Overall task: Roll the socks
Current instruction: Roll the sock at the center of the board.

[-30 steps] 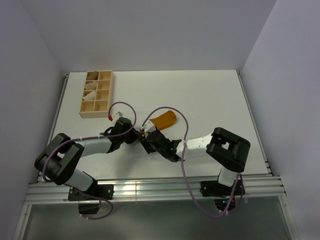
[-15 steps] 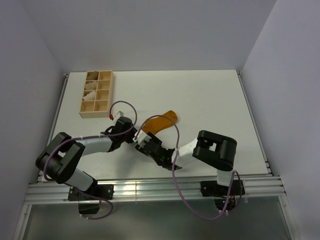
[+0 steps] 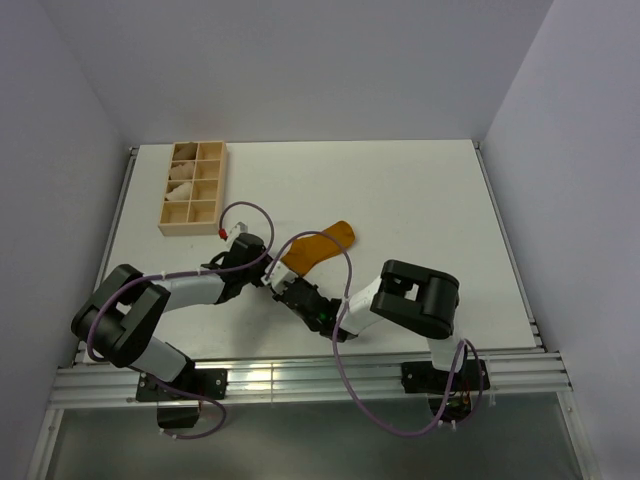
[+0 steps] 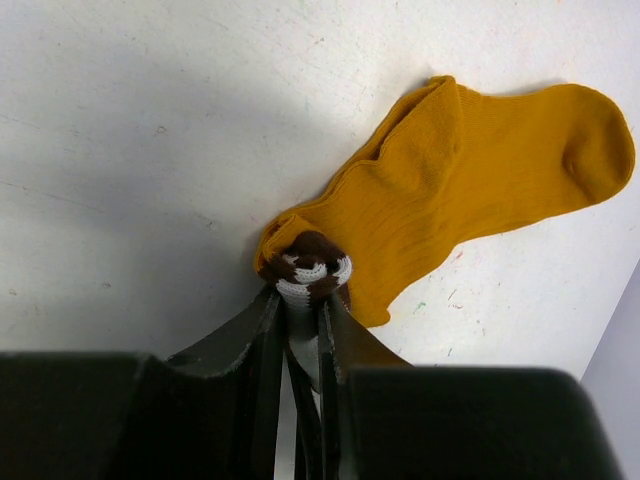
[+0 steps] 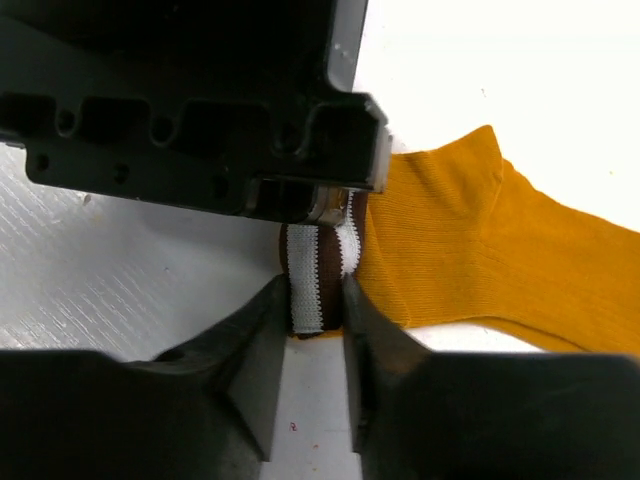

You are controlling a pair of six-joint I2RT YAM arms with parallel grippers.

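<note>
Several pale rolled bundles (image 3: 181,187) are held in compartments of a wooden tray (image 3: 186,231) at the desk's (image 3: 400,190) far left corner. Nearer the near edge, a ribbed mustard sock (image 4: 470,190) is spread flat, its bunched brown, white-striped cuff (image 5: 318,270) clamped by both the left gripper (image 4: 298,310) and the right gripper (image 5: 315,300).

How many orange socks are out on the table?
1. The orange sock lies centrally on the table, striped cuff pinched by the left gripper and right gripper. A second could hide beneath it.
</note>
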